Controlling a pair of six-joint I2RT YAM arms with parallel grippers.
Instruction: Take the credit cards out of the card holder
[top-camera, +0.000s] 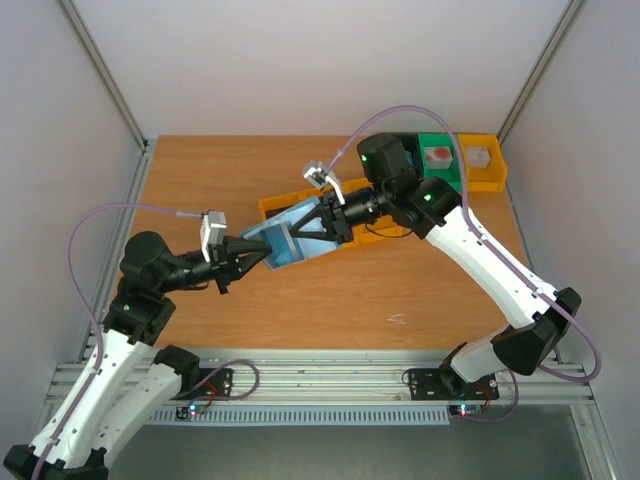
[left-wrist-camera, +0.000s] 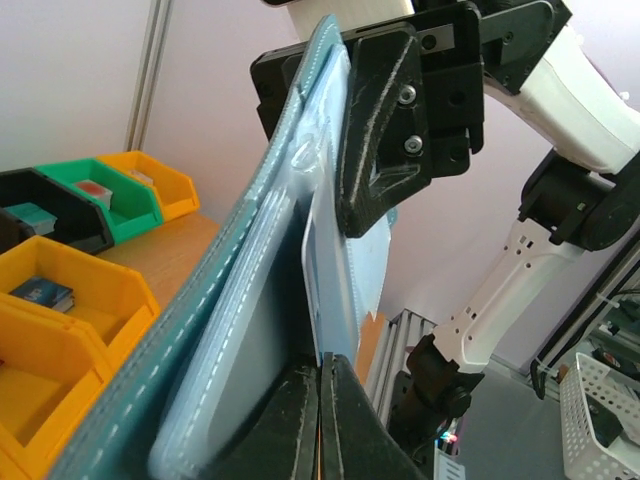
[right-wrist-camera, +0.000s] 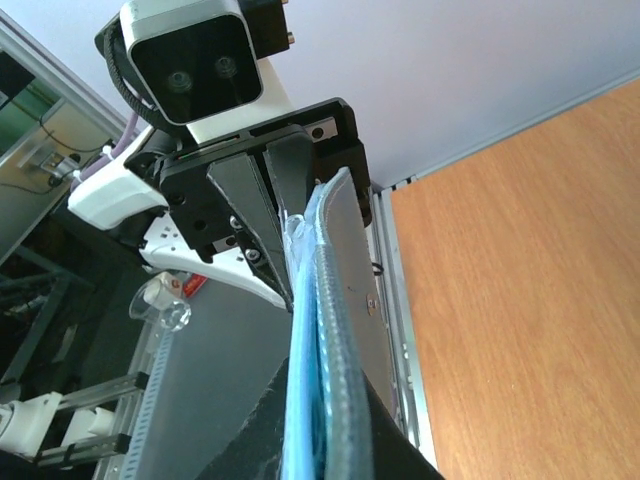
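The card holder (top-camera: 283, 243), a blue wallet, hangs in the air over the table, stretched between both grippers. My right gripper (top-camera: 308, 230) is shut on its far end; in the right wrist view its fingers (right-wrist-camera: 325, 425) clamp the wallet edge (right-wrist-camera: 330, 300). My left gripper (top-camera: 264, 253) is shut at the near end. In the left wrist view the left gripper (left-wrist-camera: 320, 395) pinches a thin pale-blue sheet (left-wrist-camera: 335, 270) next to the wallet's stitched cover (left-wrist-camera: 200, 320). I cannot tell whether that sheet is a credit card or a sleeve.
Yellow bins (top-camera: 280, 205) sit on the table just beyond the wallet. Further right stand a green bin (top-camera: 440, 165) holding a red-white block (top-camera: 438, 156) and another yellow bin (top-camera: 487, 165) holding a grey block. A dark block (left-wrist-camera: 45, 292) lies in a near yellow bin.
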